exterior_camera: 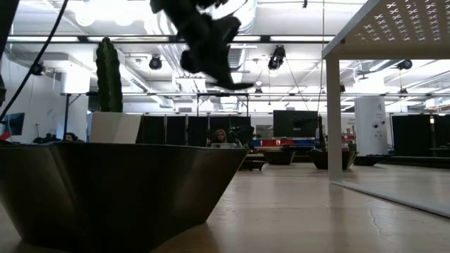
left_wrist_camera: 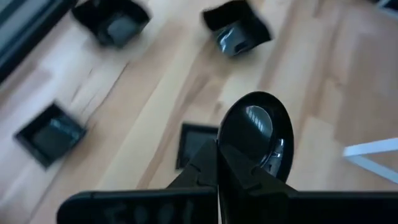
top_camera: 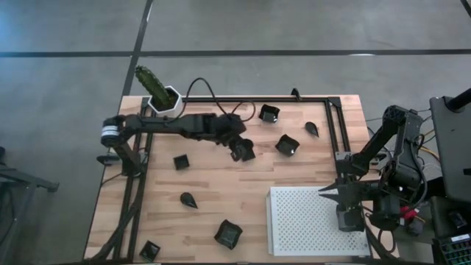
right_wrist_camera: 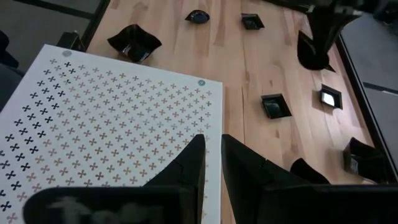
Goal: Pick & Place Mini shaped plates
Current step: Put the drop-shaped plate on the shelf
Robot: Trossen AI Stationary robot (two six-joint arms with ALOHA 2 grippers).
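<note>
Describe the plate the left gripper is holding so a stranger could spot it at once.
Start at the white pot with the cactus at the table's far edge and follow the left arm out to the left gripper. Its shut fingers pinch a glossy black teardrop plate, lifted off the wood; every other dark plate lies on the table.

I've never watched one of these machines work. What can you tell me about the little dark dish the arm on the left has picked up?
The held plate is a small, glossy, near-black dish of teardrop shape, with a rounded bowl that catches light. It looks like glazed ceramic or plastic. The left gripper is shut on its narrow end, holding it lifted above the wooden table, near the table's middle. Nothing else touches it; a small square plate lies on the table beneath it.
</note>
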